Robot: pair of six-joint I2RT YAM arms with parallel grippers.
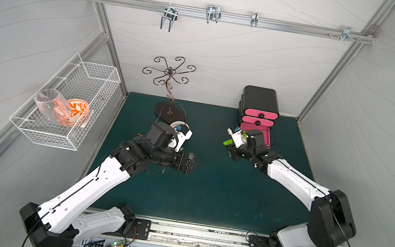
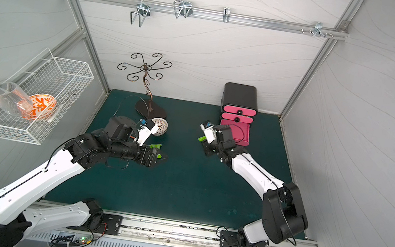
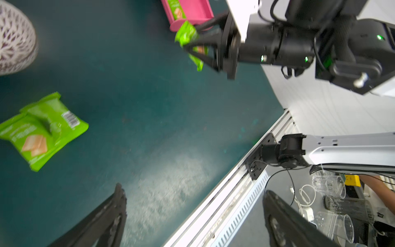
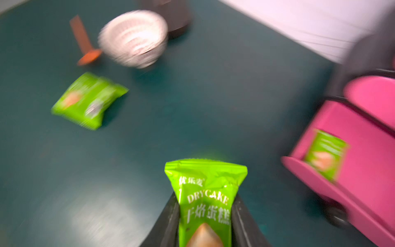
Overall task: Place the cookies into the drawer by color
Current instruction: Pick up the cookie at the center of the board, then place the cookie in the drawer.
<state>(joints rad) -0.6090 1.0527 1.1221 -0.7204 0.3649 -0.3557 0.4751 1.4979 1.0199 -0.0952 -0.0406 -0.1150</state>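
My right gripper (image 4: 205,195) is shut on a green cookie (image 4: 205,203), held above the mat just in front of the drawer (image 1: 260,99) and also seen as a green cookie (image 1: 228,142) in a top view. The drawer is a black chest with pink fronts. Its bottom pink tray (image 1: 261,137) is pulled out, and one green cookie (image 4: 324,154) lies inside. One more green cookie lies on the mat beside my left gripper (image 3: 193,189). That gripper is open and holds nothing, low over the mat's middle (image 2: 161,157).
A white lattice bowl (image 2: 159,126) and a brown spoon-like piece (image 4: 83,42) sit near the base of the metal cup tree (image 1: 171,77). A white wire basket (image 1: 98,79) with a glass and an orange bowl hangs on the left wall.
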